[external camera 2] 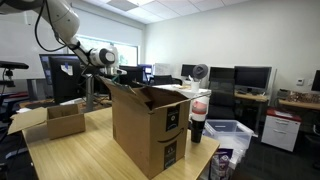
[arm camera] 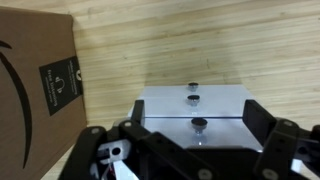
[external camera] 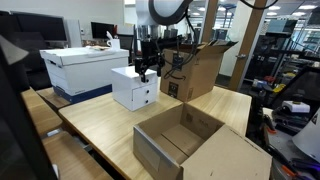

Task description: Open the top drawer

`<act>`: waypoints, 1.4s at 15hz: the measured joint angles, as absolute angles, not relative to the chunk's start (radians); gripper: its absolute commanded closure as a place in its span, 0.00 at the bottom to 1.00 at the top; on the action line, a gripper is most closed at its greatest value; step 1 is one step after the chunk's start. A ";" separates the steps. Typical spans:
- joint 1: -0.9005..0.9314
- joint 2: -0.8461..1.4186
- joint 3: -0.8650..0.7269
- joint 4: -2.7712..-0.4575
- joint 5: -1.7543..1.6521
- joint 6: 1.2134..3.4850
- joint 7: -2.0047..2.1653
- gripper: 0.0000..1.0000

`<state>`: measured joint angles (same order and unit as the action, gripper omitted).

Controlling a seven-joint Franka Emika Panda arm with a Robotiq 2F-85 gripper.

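Note:
A small white cabinet stands on the wooden table. In the wrist view its front fills the lower middle. The top drawer is the part nearest the camera, with a dark knob. The lower drawer's knob is beyond it. The top drawer looks shut. My gripper is open, with a finger on each side of the cabinet front and nothing held. In an exterior view the gripper hangs just above the cabinet's front edge. In an exterior view the cabinet is hidden behind a cardboard box.
A larger white lidded storage box stands behind the cabinet. A tall cardboard box stands close beside it and shows in the wrist view. An open low cardboard box sits near the table's front.

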<state>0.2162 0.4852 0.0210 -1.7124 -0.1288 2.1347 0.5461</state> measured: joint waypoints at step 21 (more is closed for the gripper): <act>0.221 0.512 0.019 -1.723 -0.130 2.238 0.520 0.91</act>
